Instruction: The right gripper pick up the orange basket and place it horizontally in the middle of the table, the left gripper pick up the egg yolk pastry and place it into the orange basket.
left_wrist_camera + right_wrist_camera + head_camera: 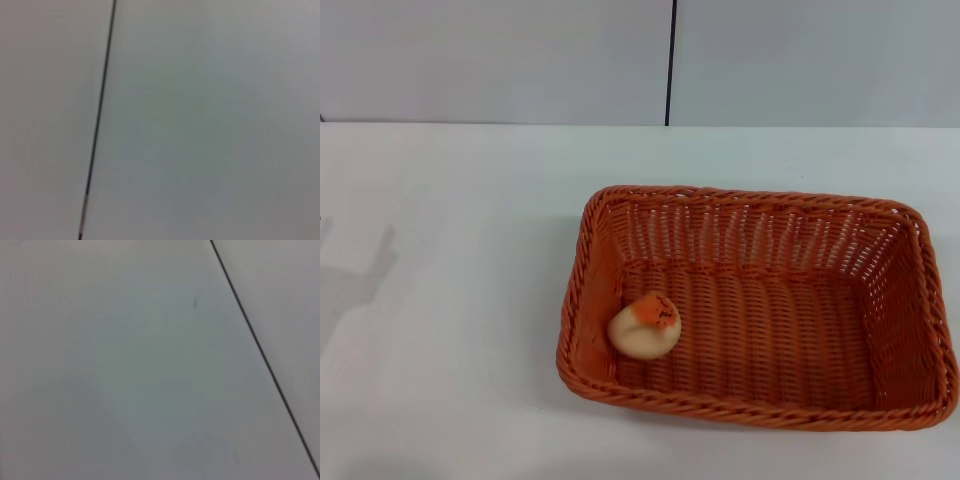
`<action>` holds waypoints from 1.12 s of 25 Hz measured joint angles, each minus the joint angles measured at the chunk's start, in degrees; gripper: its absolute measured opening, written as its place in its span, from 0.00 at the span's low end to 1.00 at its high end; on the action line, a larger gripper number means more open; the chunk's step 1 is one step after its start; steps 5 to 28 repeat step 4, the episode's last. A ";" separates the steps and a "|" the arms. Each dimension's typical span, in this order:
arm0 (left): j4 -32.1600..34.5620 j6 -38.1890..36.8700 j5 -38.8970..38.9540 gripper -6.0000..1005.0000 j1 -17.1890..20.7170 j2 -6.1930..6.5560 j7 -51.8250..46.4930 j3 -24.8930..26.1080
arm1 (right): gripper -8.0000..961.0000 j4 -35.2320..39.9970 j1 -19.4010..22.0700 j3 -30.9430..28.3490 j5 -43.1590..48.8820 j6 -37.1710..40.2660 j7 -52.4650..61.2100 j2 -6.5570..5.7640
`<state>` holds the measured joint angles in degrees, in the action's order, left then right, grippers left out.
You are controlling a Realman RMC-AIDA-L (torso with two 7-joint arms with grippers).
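The orange basket (760, 400) lies lengthwise across the white table (450, 380), right of centre in the head view. Inside it, near its left wall, rests the egg yolk pastry (645, 325), a pale cream bun with an orange-red top, tipped on its side. Neither gripper shows in any view. Both wrist views show only a pale wall with a thin dark seam line.
A pale wall with a dark vertical seam (670, 60) runs behind the table's far edge. A faint arm shadow (360, 280) falls on the table's left side.
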<state>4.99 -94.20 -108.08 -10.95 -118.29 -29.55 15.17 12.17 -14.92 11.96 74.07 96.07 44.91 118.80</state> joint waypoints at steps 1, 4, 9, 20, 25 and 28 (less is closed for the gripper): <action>-0.31 -0.08 -0.01 0.81 0.12 -0.01 0.01 0.23 | 0.60 -0.07 -0.16 0.11 0.15 -0.26 -0.12 -0.01; -0.34 0.10 -0.07 0.81 0.15 -0.01 0.03 0.28 | 0.60 -0.19 -0.54 0.19 0.30 -0.90 -0.41 0.00; -0.34 0.10 -0.07 0.81 0.15 -0.01 0.03 0.28 | 0.60 -0.19 -0.54 0.19 0.30 -0.90 -0.41 0.00; -0.34 0.10 -0.07 0.81 0.15 -0.01 0.03 0.28 | 0.60 -0.19 -0.54 0.19 0.30 -0.90 -0.41 0.00; -0.34 0.10 -0.07 0.81 0.15 -0.01 0.03 0.28 | 0.60 -0.19 -0.54 0.19 0.30 -0.90 -0.41 0.00; -0.34 0.10 -0.07 0.81 0.15 -0.01 0.03 0.28 | 0.60 -0.19 -0.54 0.19 0.30 -0.90 -0.41 0.00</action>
